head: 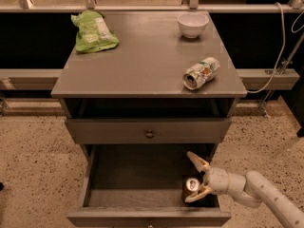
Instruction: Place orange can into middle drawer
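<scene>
The orange can (191,185) stands upright on the floor of the open middle drawer (133,175), in its front right corner, silver top showing. My gripper (188,177) reaches into the drawer from the right and is open. One pale finger (197,161) points up and back. The other finger (197,195) lies along the front of the can's base. The can sits between the spread fingers, close to the lower one. The upper drawer (149,129) with its round knob is closed.
On the grey cabinet top (142,65) lie a green chip bag (92,31) at the back left, a white bowl (192,24) at the back right, and a dented white-green-red can (202,72) on its side near the right edge. A cable (280,46) hangs at the right.
</scene>
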Available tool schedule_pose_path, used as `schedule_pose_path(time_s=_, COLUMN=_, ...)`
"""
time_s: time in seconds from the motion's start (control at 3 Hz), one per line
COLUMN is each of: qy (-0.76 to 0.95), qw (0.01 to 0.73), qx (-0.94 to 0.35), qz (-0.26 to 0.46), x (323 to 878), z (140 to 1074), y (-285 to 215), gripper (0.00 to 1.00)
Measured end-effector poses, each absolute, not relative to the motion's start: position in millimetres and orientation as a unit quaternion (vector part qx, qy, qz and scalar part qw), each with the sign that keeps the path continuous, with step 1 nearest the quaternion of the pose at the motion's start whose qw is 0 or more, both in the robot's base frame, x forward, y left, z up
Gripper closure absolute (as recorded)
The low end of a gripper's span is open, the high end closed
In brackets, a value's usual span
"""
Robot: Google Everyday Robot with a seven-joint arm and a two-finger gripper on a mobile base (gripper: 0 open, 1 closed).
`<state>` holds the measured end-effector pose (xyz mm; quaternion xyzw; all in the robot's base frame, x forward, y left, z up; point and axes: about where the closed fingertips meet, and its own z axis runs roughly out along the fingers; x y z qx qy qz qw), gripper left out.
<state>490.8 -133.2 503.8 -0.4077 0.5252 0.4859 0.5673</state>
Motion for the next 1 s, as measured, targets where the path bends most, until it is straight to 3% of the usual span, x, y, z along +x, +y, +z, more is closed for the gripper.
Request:
schedule_pose_path(time_s=0.67, qy=0.536, qw=0.543, qx=-0.452, qz=0.462, x=485, z=509, y=-130, gripper=0.0)
schedule_pose_path(time_s=1.0, qy=0.563, qw=0.53, qx=-0.504, qz=0.384, x=469, z=534, y=-138, gripper=0.0)
